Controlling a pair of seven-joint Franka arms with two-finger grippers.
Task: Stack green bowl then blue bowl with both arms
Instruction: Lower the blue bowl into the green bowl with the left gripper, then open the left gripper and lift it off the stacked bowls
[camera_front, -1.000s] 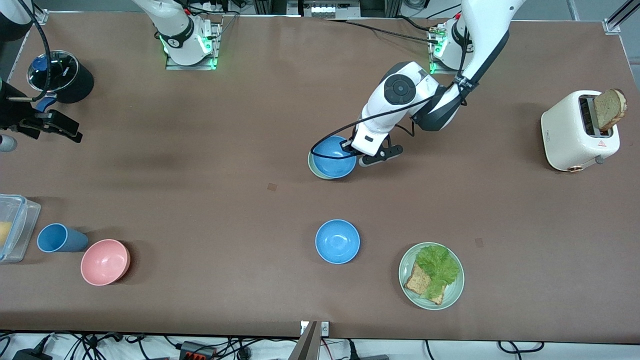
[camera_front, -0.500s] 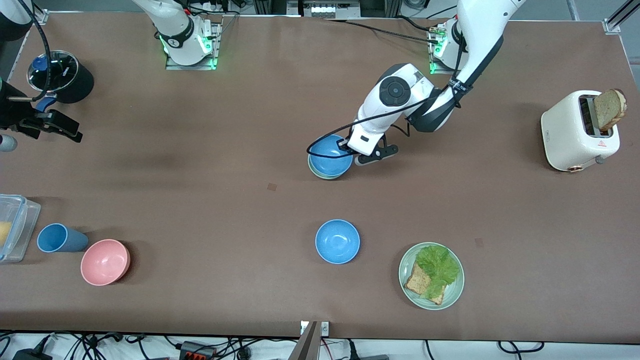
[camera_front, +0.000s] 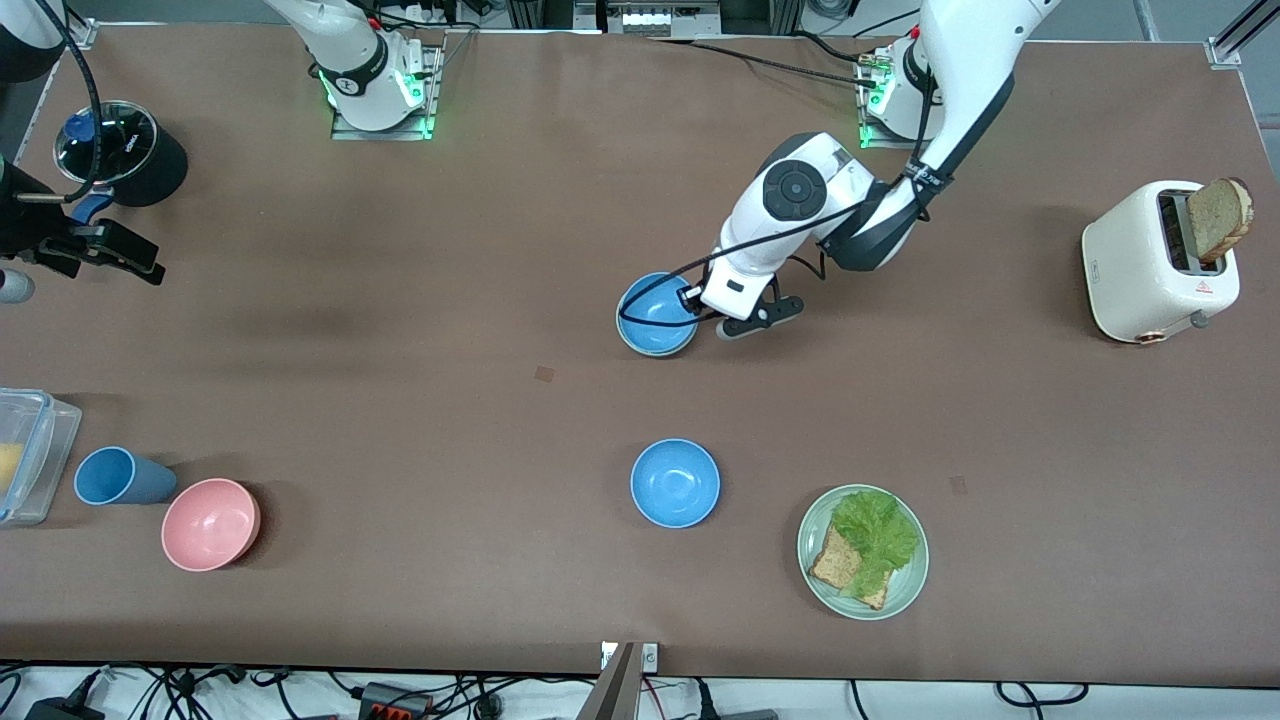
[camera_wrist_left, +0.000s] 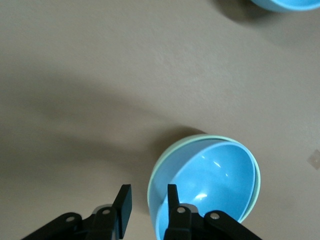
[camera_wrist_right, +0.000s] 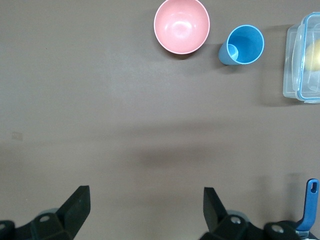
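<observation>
Blue bowl (camera_front: 657, 312) upright, nested in green bowl (camera_wrist_left: 159, 172)

left gripper (camera_wrist_left: 145, 207) parted, right gripper (camera_wrist_right: 145, 210) seemingly wide

So the pink bowl (camera_front: 211, 523) sits just beside a blue cup (camera_front: 118, 476) standing upright, near a clear container (camera_front: 28, 455). White toaster (camera_front: 1160, 262) has bread (camera_front: 1220, 217) sticking out. Green plate (camera_front: 862, 551) holds lettuce (camera_front: 877, 529) and bread slices (camera_front: 848, 572).

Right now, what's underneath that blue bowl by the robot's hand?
The green bowl; only its rim shows around the blue bowl nested inside. The left gripper straddles their rim, fingers parted.
</observation>
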